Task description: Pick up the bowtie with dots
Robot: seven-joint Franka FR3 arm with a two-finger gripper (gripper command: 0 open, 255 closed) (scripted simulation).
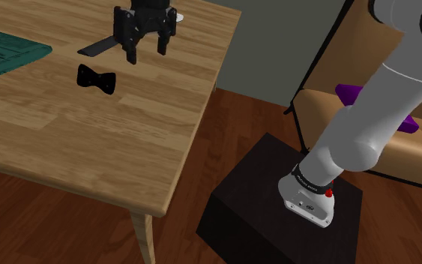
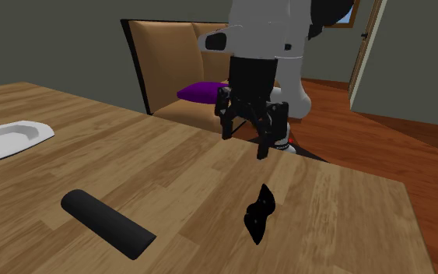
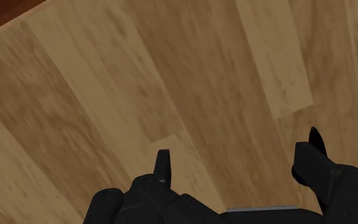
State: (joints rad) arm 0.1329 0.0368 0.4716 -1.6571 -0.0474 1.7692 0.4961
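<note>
A black bowtie (image 1: pixel 97 79) lies flat on the wooden table (image 1: pixel 67 142); it lies near the front right of the table in the second exterior view (image 2: pixel 259 214). My black gripper (image 1: pixel 147 52) hangs above the tabletop, beyond the bowtie and to its right in the shoulder view, apart from it. Its fingers stand open with nothing between them (image 2: pixel 244 140). In the wrist view the gripper (image 3: pixel 238 159) has one fingertip (image 3: pixel 163 162) on each side of bare wood planks.
A black cylinder (image 2: pixel 106 223) lies on the table near the gripper (image 1: pixel 97 48). A white dish (image 2: pixel 7 138) and a teal object (image 1: pixel 7 49) sit farther off. Beyond the table edge stand a tan sofa (image 1: pixel 419 154) with a purple cushion (image 2: pixel 201 92) and the dark stand (image 1: pixel 276 217).
</note>
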